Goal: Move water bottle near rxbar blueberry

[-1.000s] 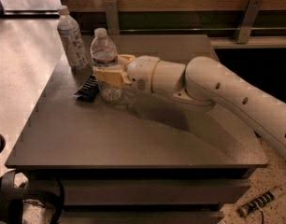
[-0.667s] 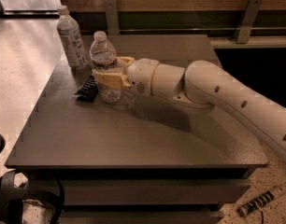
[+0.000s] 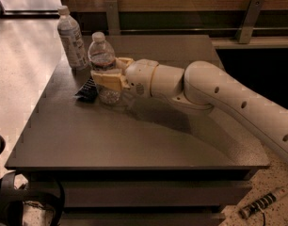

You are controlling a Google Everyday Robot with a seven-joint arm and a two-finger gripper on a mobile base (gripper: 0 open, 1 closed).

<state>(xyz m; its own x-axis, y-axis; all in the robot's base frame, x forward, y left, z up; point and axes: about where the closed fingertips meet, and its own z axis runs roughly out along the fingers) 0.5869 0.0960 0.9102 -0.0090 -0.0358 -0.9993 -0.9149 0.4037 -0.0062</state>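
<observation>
The water bottle (image 3: 103,62), clear ribbed plastic with a white cap, stands upright at the table's far left. My gripper (image 3: 110,74) is opening around its middle, with one tan finger (image 3: 105,80) across its front and the other behind it. The rxbar blueberry (image 3: 87,90), a small flat dark wrapper, lies on the table just left of the bottle's base, touching or nearly touching it. My white arm (image 3: 214,95) reaches in from the right.
A whitish bottle with a large white printed label (image 3: 72,39) stands behind and to the left, close to the table's left edge (image 3: 38,107). A wall rail runs along the back. A cable and dark gear lie on the floor below.
The gripper and the water bottle have shifted slightly left and down, closer to the dark bar. The other bottle and the bar have not moved.
</observation>
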